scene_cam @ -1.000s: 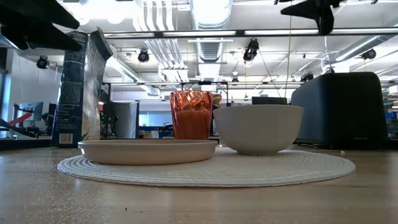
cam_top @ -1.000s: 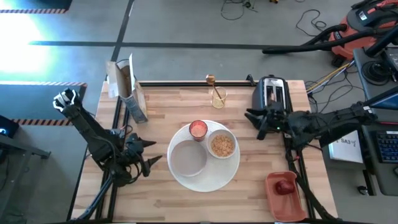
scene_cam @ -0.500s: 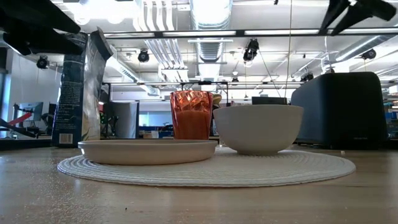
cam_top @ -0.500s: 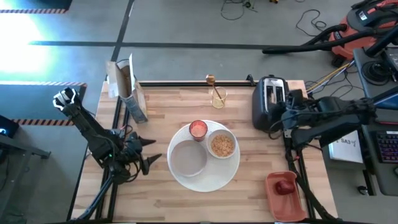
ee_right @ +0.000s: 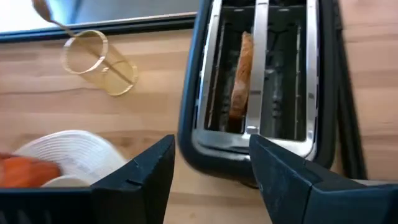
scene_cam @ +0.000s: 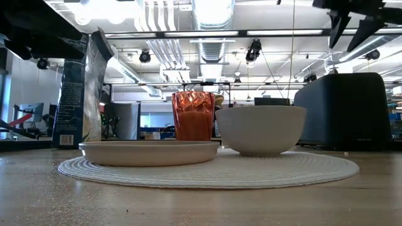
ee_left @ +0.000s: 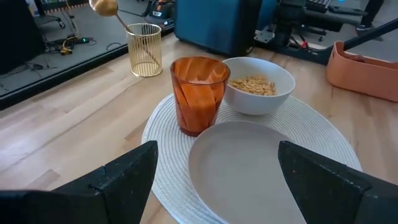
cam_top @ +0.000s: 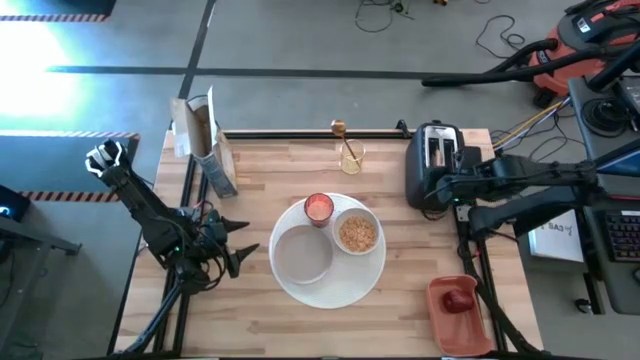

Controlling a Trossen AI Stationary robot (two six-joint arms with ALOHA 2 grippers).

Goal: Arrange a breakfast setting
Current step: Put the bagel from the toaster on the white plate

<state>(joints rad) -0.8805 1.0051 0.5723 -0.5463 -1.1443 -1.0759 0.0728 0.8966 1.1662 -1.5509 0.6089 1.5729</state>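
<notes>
Since the earlier frame the right end effector [cam_top: 443,186] has drawn back toward 3 o'clock from in front of the black toaster [cam_top: 432,160] and now hovers above its 3 o'clock side, fingers [ee_right: 140,180] spread apart and grasping nothing. From the right wrist view the brown toast slice [ee_right: 239,74] stands upright in one slot of the toaster, just beyond the spread fingers and not touching them.

At the middle of the wooden surface [cam_top: 260,310] lies the large round white placemat [cam_top: 355,285]. On it sit the white plate [cam_top: 303,255] at about 8 o'clock, the white bowl [cam_top: 357,232] with cereal at about 2 o'clock, and the pink-red cup [cam_top: 318,207] at 12 o'clock, just beside the bowl.

At 12 o'clock on the surface, near its far edge, the gold spoon [cam_top: 341,135] stands tilted in a gold wire holder [cam_top: 352,158]. A cereal box [cam_top: 205,140] stands at the 10 o'clock corner. At the 5 o'clock corner a pink tray [cam_top: 440,310] holds the small dark-red fruit [cam_top: 459,299].

The left end effector [cam_top: 242,253] waits at 9 o'clock, near the large placemat's rim, released and empty, its fingers [ee_left: 118,177] wide apart and pointing at the setting.
</notes>
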